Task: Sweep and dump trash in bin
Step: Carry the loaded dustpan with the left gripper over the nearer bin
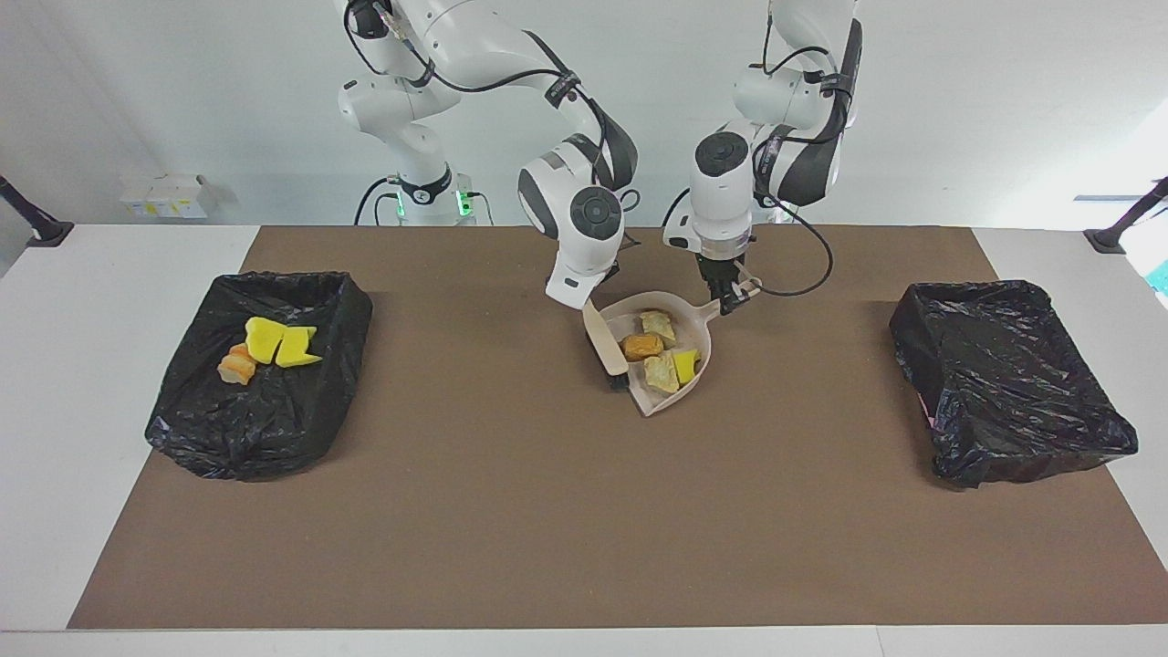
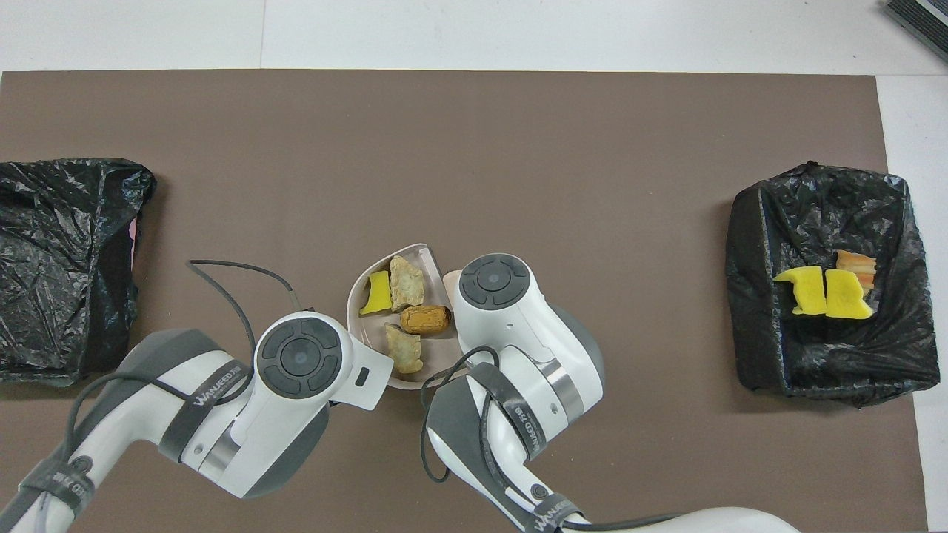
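Note:
A beige dustpan (image 1: 692,333) lies on the brown mat near the middle, and my left gripper (image 1: 727,299) is shut on its handle. Inside it lie an orange lump (image 1: 642,346) (image 2: 426,319), two tan lumps (image 1: 657,326) (image 1: 661,372) and a yellow sponge chunk (image 1: 684,365). My right gripper (image 1: 588,306) is shut on the handle of the beige brush (image 1: 605,349), whose black bristles stand at the pan's open mouth. In the overhead view both arms' wrists hide the grippers. A black-lined bin (image 1: 265,420) toward the right arm's end holds two yellow sponge pieces (image 1: 278,345) and an orange lump (image 1: 237,367).
A second black-lined bin (image 1: 1004,383) (image 2: 59,259) sits toward the left arm's end of the mat and shows no trash inside. A cable (image 2: 229,270) loops from the left wrist over the mat. White table borders the mat on three sides.

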`<state>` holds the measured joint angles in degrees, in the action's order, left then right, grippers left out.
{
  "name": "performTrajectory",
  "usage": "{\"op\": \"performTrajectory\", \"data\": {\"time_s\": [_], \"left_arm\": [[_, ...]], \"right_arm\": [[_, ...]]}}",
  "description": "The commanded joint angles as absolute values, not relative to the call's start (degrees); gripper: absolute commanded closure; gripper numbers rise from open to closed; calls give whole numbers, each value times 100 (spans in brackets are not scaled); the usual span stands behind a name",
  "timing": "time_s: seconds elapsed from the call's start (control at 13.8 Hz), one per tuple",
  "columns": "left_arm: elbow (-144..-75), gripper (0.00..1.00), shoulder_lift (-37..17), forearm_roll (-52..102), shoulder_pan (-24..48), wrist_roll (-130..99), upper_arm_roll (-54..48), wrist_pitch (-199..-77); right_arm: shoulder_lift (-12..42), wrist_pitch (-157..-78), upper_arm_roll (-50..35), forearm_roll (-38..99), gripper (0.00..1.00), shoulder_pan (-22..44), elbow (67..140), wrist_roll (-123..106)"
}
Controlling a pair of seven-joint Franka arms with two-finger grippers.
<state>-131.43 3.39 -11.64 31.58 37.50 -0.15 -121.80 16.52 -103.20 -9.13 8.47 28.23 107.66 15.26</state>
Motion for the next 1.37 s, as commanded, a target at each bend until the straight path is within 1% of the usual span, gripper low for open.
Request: {"op": "performTrajectory", "data": {"time_s": [0.0, 0.14, 0.29, 0.58, 0.65, 0.72, 0.87, 0.94, 1.08, 1.3], "left_arm": [[-13026, 100, 264, -1116, 2998, 4463, -26, -12191], [-12964, 100, 290, -1134, 2927, 4692, -9, -12164], [-12719, 100, 325, -1134, 2603, 5297, -9, -12138], [-12472, 100, 624, -1134, 1882, 6290, -9, -11787], [-12367, 100, 650, -1134, 1716, 6493, 9, -11656], [-12279, 100, 668, -1134, 1427, 6660, 9, -11541], [-12191, 100, 764, -1134, 881, 7379, 17, -11470], [-12190, 100, 817, -1134, 679, 7722, 26, -11470], [-12121, 100, 826, -1134, 178, 8084, 26, -11470], [-12015, 100, 817, -1134, -473, 8613, 35, -11505]], "right_arm": [[1275, -10029, -914, 896, 100, 2707, 10872, 1617], [1012, -9679, -932, 896, 100, 2576, 10872, 1739], [844, -9344, -949, 896, 100, 2584, 10863, 2230], [721, -9325, -984, 1150, 100, 2794, 10986, 3312], [756, -9421, -984, 1325, 100, 2891, 11004, 3461], [860, -9587, -984, 1388, 100, 3118, 11004, 3663], [1028, -9790, -984, 1458, 100, 3348, 11004, 3902], [1037, -9869, -984, 1633, 100, 3479, 11004, 3920], [1046, -10063, -993, 1880, 100, 3524, 11065, 3964], [1011, -10352, -993, 1907, 100, 3778, 11424, 3955]]}}
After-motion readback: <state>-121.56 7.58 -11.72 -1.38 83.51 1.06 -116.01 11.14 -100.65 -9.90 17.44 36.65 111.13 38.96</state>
